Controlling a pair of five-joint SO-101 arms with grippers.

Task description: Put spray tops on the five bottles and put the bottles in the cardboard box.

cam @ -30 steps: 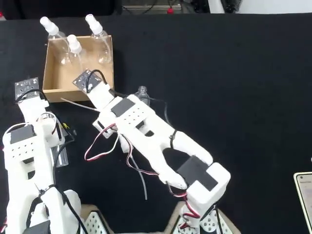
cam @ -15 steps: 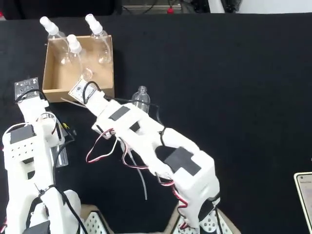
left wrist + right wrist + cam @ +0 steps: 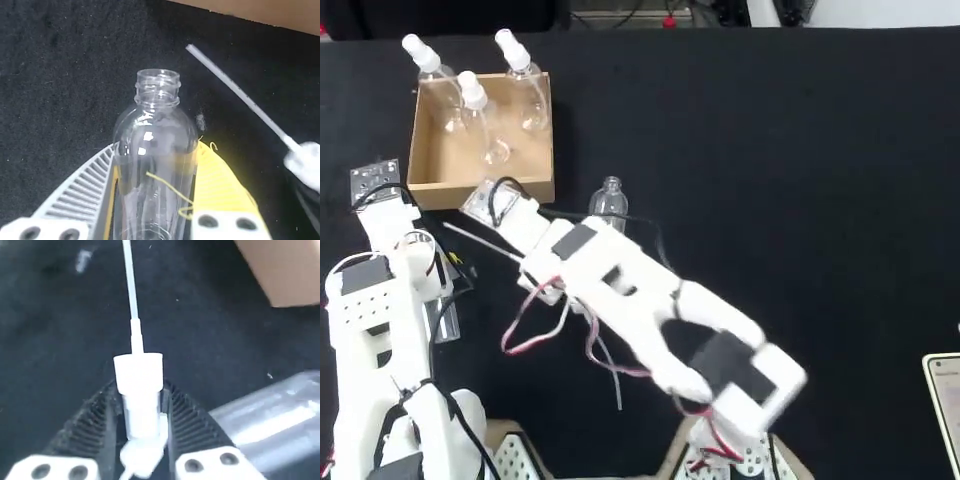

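My left gripper (image 3: 157, 147) is shut on a clear uncapped bottle (image 3: 156, 125), its open neck pointing away from the wrist; in the high view that gripper (image 3: 440, 290) sits low at the left. My right gripper (image 3: 140, 387) is shut on a white spray top (image 3: 138, 390) whose thin dip tube (image 3: 130, 285) sticks out ahead. From above, the right gripper (image 3: 523, 262) hangs just in front of the cardboard box (image 3: 543, 150), and the tube (image 3: 470, 237) points toward the left arm. Three capped bottles (image 3: 480, 115) stand in the box. Another uncapped bottle (image 3: 610, 197) stands right of the box.
The right arm's loose red and white wires (image 3: 545, 310) hang over the mat between the arms. A pale flat object (image 3: 945, 395) lies at the right edge. The box's corner (image 3: 280, 270) sits close beside the right gripper. The black mat to the right is open.
The right arm has drawn back from the box's front wall toward the near side, carrying the spray top; its tube now lies lower, nearer the left gripper. The left arm has kept still.
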